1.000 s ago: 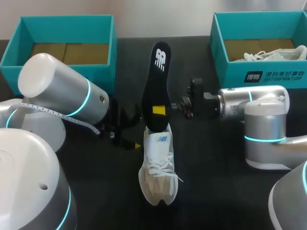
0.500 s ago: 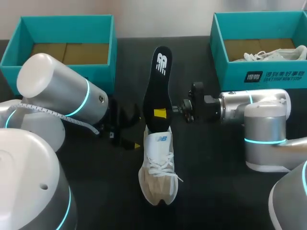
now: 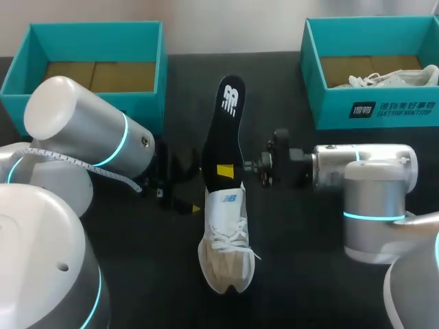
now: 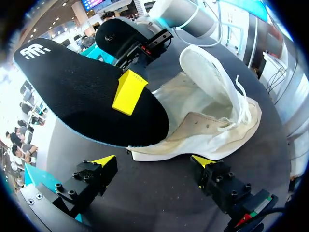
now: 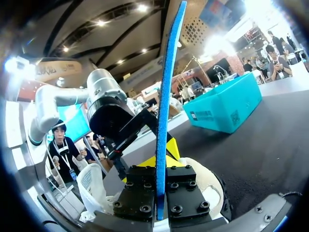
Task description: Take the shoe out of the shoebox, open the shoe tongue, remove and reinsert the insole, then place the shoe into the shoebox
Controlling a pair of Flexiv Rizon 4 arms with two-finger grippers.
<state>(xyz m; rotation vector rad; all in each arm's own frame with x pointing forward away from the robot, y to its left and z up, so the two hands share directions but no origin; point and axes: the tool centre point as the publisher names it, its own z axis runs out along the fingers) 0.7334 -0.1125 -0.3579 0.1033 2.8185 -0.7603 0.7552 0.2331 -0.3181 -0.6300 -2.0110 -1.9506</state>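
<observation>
Shoe (image 3: 226,240): unboxed, on table (image 3: 302,233), tongue apparently open. Insole (image 3: 225,130): out, standing at shoe's mouth, clamped in right hand (image 5: 161,166). Left hand (image 4: 153,162): fingers apart, beside shoe. Outstanding: reinsertion, boxing.

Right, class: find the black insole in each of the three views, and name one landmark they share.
Head view: insole mid-table, one end at the white shoe's heel.
Left wrist view: insole ahead of the left gripper, above the shoe.
Right wrist view: insole edge-on between the fingers of the right gripper.
Shared landmark: the white shoe.
</observation>
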